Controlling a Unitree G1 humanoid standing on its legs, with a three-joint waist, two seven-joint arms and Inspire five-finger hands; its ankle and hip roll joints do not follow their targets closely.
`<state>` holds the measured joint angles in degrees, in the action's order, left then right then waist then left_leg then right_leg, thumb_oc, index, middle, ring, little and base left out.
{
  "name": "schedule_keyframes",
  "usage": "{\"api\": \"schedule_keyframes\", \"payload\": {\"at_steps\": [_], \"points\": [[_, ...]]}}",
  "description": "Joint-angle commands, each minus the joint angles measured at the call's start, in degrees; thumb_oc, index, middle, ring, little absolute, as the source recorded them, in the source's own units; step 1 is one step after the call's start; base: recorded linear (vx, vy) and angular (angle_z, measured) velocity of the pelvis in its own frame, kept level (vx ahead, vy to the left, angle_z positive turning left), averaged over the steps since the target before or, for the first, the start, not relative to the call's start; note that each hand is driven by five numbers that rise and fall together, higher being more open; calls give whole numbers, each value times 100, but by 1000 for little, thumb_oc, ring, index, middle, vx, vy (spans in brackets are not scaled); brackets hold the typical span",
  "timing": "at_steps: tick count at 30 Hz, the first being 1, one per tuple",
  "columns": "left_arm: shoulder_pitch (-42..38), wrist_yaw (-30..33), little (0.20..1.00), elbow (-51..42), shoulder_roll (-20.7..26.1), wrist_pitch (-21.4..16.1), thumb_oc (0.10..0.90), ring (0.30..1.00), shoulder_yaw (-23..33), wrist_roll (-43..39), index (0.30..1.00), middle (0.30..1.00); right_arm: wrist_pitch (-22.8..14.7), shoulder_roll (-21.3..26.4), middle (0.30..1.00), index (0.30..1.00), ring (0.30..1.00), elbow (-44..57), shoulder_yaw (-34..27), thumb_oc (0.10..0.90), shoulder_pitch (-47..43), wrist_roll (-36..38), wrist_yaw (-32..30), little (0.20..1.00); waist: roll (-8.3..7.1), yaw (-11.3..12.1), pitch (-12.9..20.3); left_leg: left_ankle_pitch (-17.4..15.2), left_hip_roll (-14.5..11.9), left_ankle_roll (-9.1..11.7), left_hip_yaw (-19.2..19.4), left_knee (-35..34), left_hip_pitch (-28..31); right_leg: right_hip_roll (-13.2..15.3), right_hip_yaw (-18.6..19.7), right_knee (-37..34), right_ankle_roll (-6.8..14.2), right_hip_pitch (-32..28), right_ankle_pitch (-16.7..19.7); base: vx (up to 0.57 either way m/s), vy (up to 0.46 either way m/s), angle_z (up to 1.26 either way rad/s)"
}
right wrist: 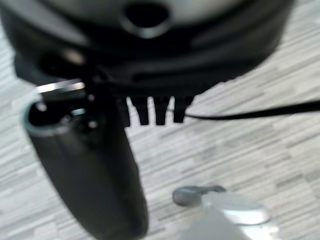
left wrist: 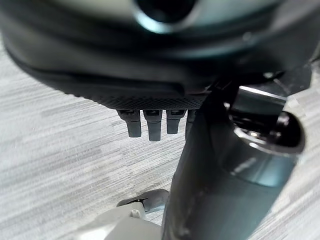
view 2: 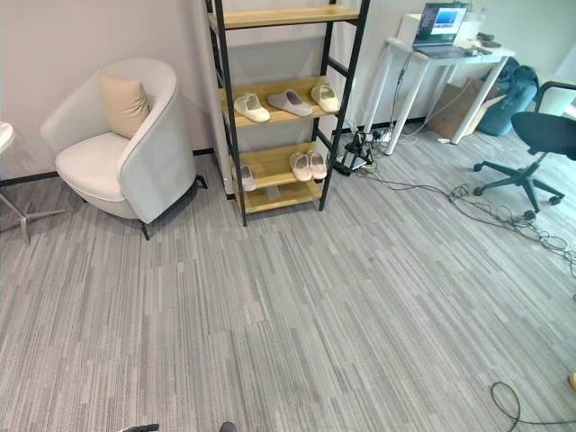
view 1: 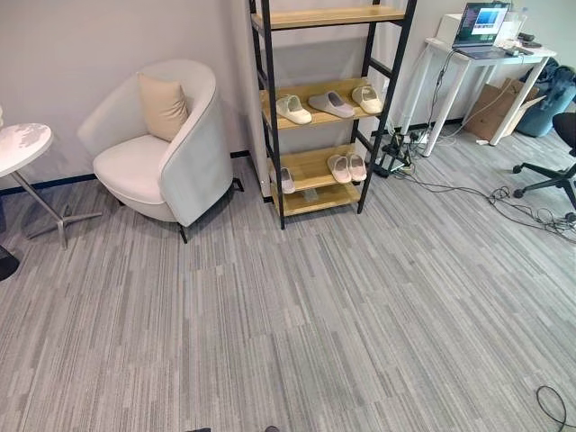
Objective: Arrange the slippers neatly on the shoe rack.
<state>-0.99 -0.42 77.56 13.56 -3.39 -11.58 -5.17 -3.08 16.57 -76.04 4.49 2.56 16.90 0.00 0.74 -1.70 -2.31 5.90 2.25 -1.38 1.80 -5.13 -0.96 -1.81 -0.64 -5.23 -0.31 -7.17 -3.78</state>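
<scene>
Bare carpet [view 1: 297, 342] lies before us, both our left hand [left wrist: 150, 125] and right hand [right wrist: 150, 112] hanging straight-fingered and empty, while the slippers [view 1: 331, 103] sit unevenly on the shoe rack [view 1: 310, 166], so we judge walking closer comes next.

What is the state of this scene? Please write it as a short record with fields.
shoe rack: black frame with wooden shelves, beside a white armchair
middle shelf: three slippers, not paired
lower shelf: pair of slippers together, single slipper at left end
left hand: fingers straight, holds nothing
right hand: fingers straight, holds nothing
</scene>
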Motion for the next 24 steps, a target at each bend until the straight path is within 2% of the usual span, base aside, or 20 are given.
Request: {"api": "schedule_keyframes", "payload": {"at_steps": [1,2,4,5,6,7,8,9,11,12,13,15,18,19,22,23,24], "points": [[-466,-46,900,197,-377,-62,800,900,-250,311,900,900,-45,329,900,900,900,-6,14,800,-155,157,20,900,163,-65,-159,-690,-358,335,-238,13,509,238,96,303,509,546,172,19,-116,-23],[-467,-46,900,197,-377,-62,800,900,-249,311,900,900,-45,330,900,900,900,-7,14,800,-156,157,21,900,164,-62,-160,-690,-359,336,-236,13,509,236,99,312,507,551,167,19,-167,-22],[-551,-50,900,48,-327,-93,800,900,-347,276,900,900,-17,355,900,900,900,-108,43,800,-152,144,83,900,102,-103,-367,-867,-515,500,-133,832,205,177,214,670,396,649,8,27,-170,-12],[-552,-50,900,48,-326,-93,800,900,-347,276,900,900,-17,354,900,900,900,-109,43,800,-154,144,83,900,103,-102,-365,-883,-517,502,-134,863,185,175,213,677,395,658,5,36,-201,-12],[-614,-59,900,-132,-321,-130,800,900,-474,260,900,900,11,364,900,900,900,-166,95,800,-157,106,101,900,29,-48,-523,-755,-585,603,-101,1672,-212,194,225,737,340,618,-20,34,-211,-13],[-653,-77,900,-235,-332,-147,800,900,-564,235,900,900,25,370,900,900,900,-199,123,800,-121,86,104,900,-24,-32,-624,-577,-609,599,-94,2224,-544,218,200,793,298,598,-28,32,-210,-12],[-655,-78,900,-236,-331,-146,800,900,-565,234,900,900,24,369,900,900,900,-200,121,800,-122,85,104,900,-16,-40,-615,-595,-616,601,-109,2269,-583,210,189,799,296,614,-29,68,-174,-9],[-671,-95,900,-383,-331,-167,800,900,-664,179,900,900,44,406,900,900,900,-200,146,800,-94,97,115,900,-58,-13,-729,-452,-633,492,-26,2794,-938,218,207,876,210,584,-102,109,-119,-4],[-663,-42,900,-412,-359,-188,800,900,-715,209,900,900,29,442,900,900,900,-167,184,800,-130,53,95,900,-56,64,-778,-538,-444,379,6,2728,-1345,187,251,858,191,508,-206,155,-82,-5],[-662,-41,900,-411,-359,-188,800,900,-716,209,900,900,29,441,900,900,900,-167,184,800,-128,53,95,900,-57,63,-779,-553,-440,374,7,2743,-1345,191,251,858,195,501,-215,275,4,-3],[-582,4,900,-348,-370,-173,800,900,-687,261,900,900,13,469,900,900,900,-110,199,800,-147,35,95,900,-30,189,-741,-553,-290,303,90,2131,-1502,125,299,749,213,323,-310,335,26,5],[-488,12,900,-241,-398,-151,800,900,-664,410,900,900,-11,452,900,900,900,-49,287,800,-191,-22,83,900,41,357,-687,-49,-223,335,205,1305,-1687,-46,397,597,209,15,-428,434,27,4],[-416,-37,900,-171,-394,-143,800,900,-669,498,900,900,-27,450,900,900,900,21,423,800,-256,-165,48,900,-11,532,-671,114,-127,340,449,680,-1969,-110,584,463,207,-325,-541,330,19,-32],[-322,-62,900,-105,-362,-131,800,900,-591,543,900,900,-13,415,900,900,900,48,493,800,-306,-321,56,900,-78,713,-587,228,-65,324,504,479,-2040,-124,804,418,220,-561,-612,568,77,-53],[-176,15,900,25,-267,-80,800,900,-354,601,900,900,20,280,900,900,900,135,547,800,-259,-505,89,900,-174,794,-341,474,-11,188,364,575,-1983,-21,993,456,296,-698,-664,500,137,-85],[-185,21,900,30,-226,-70,800,900,-308,605,900,900,28,244,900,900,900,165,555,800,-268,-514,94,900,-257,808,-285,418,6,148,384,715,-2019,59,1016,489,333,-696,-653,288,99,-59],[-185,21,900,30,-222,-69,800,900,-307,605,900,900,28,240,900,900,900,166,555,800,-268,-514,93,900,-267,811,-281,407,10,147,390,727,-2027,66,1018,489,335,-693,-657,277,86,-39]]}}
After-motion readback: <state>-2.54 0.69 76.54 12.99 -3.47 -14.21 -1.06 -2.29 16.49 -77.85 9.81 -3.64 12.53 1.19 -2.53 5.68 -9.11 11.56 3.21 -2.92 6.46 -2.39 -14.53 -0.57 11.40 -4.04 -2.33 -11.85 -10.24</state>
